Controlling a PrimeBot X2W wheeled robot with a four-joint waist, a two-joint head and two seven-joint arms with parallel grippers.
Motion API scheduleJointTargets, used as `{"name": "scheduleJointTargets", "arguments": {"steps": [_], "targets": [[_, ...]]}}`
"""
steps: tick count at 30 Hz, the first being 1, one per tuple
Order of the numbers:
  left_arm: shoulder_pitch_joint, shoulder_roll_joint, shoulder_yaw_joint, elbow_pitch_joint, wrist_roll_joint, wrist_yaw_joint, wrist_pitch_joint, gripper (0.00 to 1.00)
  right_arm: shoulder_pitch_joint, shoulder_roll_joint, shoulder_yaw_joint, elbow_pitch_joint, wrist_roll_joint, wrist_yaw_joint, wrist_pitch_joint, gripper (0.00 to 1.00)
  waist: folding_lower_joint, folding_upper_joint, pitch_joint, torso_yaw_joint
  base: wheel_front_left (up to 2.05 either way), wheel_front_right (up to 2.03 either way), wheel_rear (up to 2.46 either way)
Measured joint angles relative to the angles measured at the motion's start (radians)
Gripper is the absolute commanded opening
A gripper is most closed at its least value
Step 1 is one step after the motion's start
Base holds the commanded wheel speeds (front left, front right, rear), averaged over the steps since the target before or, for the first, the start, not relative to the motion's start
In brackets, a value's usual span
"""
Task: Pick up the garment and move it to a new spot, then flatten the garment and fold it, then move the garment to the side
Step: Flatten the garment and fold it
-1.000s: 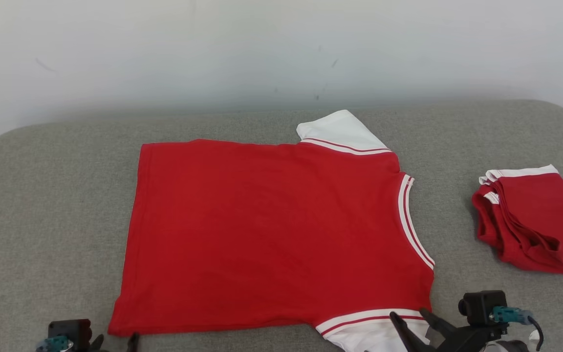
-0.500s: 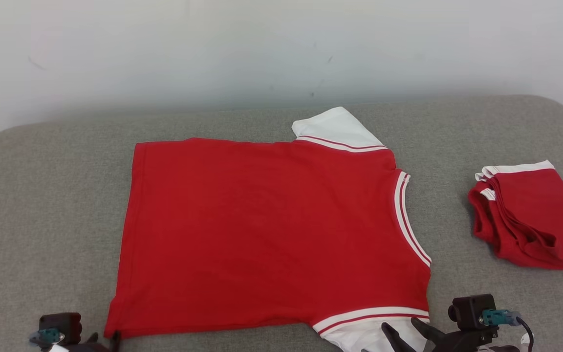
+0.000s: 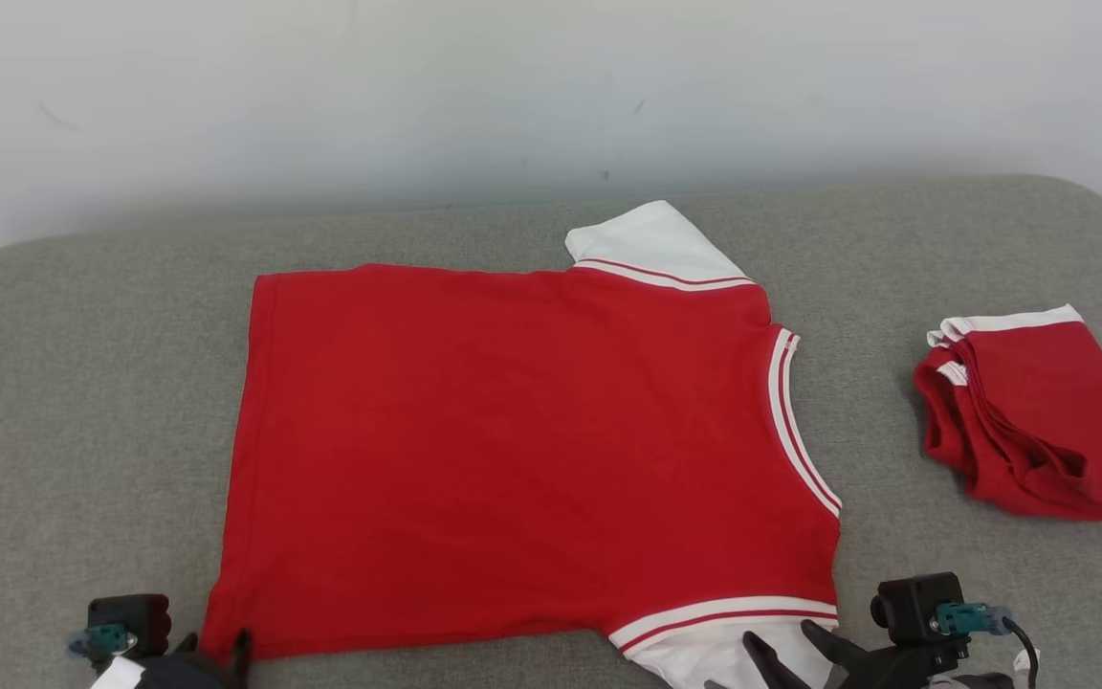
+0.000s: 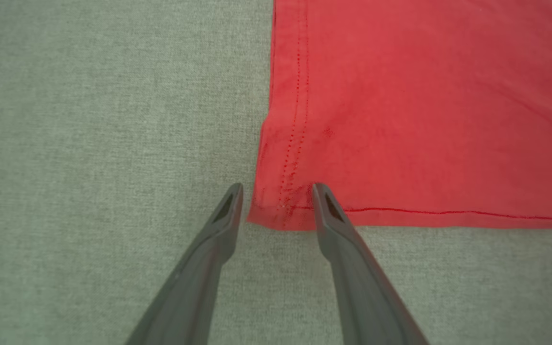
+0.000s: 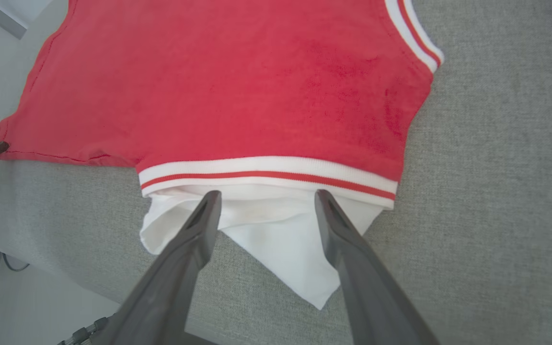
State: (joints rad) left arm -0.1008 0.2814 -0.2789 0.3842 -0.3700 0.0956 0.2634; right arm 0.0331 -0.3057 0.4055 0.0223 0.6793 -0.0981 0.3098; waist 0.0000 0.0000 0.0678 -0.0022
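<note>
The garment (image 3: 513, 450) is a red T-shirt with white sleeves, spread flat on the grey cushion (image 3: 82, 383). My left gripper (image 3: 221, 653) is at its near left hem corner. In the left wrist view the left gripper (image 4: 277, 190) is open, its fingers straddling that corner of the garment (image 4: 424, 105). My right gripper (image 3: 781, 633) is at the near white sleeve (image 3: 704, 660). In the right wrist view the right gripper (image 5: 266, 195) is open, both fingers lying over the white sleeve (image 5: 276, 239) just below the striped cuff of the garment (image 5: 233, 86).
A stack of folded red garments (image 3: 1029, 411) lies at the right of the cushion. A pale wall (image 3: 513, 96) runs behind. The cushion's near edge (image 5: 65, 268) drops to the floor close under the right gripper. Bare cushion lies left of the shirt.
The head camera has tilted, shifting the whole picture slightly. My left gripper has come up to the hem corner and its fingers have narrowed a little. The right gripper stays open over the sleeve.
</note>
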Motion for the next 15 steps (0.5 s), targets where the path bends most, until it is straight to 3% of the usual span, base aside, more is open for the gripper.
{"name": "scheduleJointTargets", "arguments": {"steps": [15], "targets": [[-0.030, -0.019, -0.018, 0.013, 0.000, -0.009, -0.003, 0.69, 0.038, -0.021, -0.034, 0.005, -0.043, -0.021, 0.043, 1.00, 0.0000, 0.0000, 0.026, 0.008, 0.00, 0.00, 0.00]]}}
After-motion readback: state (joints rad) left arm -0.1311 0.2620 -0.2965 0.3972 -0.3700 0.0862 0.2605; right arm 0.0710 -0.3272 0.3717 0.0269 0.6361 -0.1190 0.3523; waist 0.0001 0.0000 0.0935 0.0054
